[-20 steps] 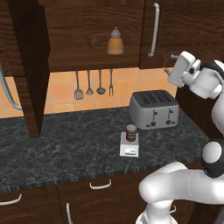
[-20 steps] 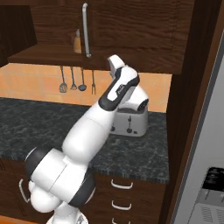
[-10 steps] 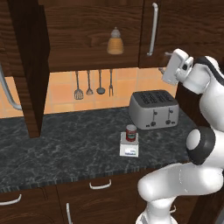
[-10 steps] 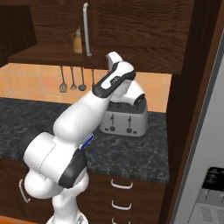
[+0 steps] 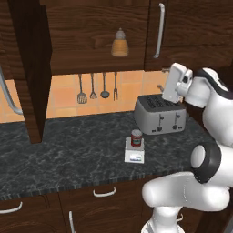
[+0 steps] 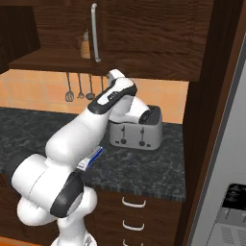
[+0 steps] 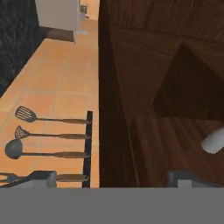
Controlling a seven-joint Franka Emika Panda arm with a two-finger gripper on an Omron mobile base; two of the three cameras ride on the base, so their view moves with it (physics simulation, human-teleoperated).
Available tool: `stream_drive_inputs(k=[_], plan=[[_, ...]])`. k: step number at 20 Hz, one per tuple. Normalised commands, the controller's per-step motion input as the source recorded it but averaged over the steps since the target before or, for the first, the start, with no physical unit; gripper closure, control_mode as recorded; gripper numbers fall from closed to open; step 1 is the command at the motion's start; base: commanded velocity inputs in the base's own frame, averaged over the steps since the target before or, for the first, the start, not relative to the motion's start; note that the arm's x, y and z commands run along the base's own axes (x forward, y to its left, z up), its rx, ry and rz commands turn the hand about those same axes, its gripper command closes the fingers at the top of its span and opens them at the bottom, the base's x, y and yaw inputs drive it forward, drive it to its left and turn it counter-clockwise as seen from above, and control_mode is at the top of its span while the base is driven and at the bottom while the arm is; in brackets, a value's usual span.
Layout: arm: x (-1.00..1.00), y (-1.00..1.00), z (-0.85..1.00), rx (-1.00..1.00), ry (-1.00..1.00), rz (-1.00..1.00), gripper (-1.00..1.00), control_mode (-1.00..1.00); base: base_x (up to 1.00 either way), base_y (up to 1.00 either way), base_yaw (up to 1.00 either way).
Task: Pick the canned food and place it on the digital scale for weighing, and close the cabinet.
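Now, with the canned food (image 5: pixel 136 138) already sitting on the digital scale (image 5: pixel 134 154) at the bench's (image 5: pixel 68 150) middle, you are lowering the wide-open, empty gripper (image 5: pixel 166 77) from near the cabinet toward the toaster.

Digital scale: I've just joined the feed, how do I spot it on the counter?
Find the dark speckled stone counter and the boxy silver toaster at its back. In front of the toaster lies the digital scale, a small flat white-grey square with a bluish display strip. Only it carries the small red-labelled can.
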Motion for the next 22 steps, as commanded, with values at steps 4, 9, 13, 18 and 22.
stream_drive_inputs(k=[4, 9, 13, 18, 22], plan=[[-0.62, 0.76, -0.94, 0.0, 0.12, 0.02, -1.0, -1.0, 0.0, 0.0, 0.0], [-1.0, -0.06, 0.59, 0.0, -0.13, 0.0, -1.0, -1.0, 0.0, 0.0, 0.0], [-0.92, -0.17, 0.39, 0.01, 0.0, -0.06, -1.0, -1.0, 0.0, 0.0, 0.0], [-0.85, 0.0, 0.03, 0.0, -0.04, 0.0, -1.0, -1.0, 0.0, 0.0, 0.0], [-0.81, 0.42, -0.07, 0.01, -0.06, 0.0, -1.0, -1.0, 0.0, 0.0, 0.0]])
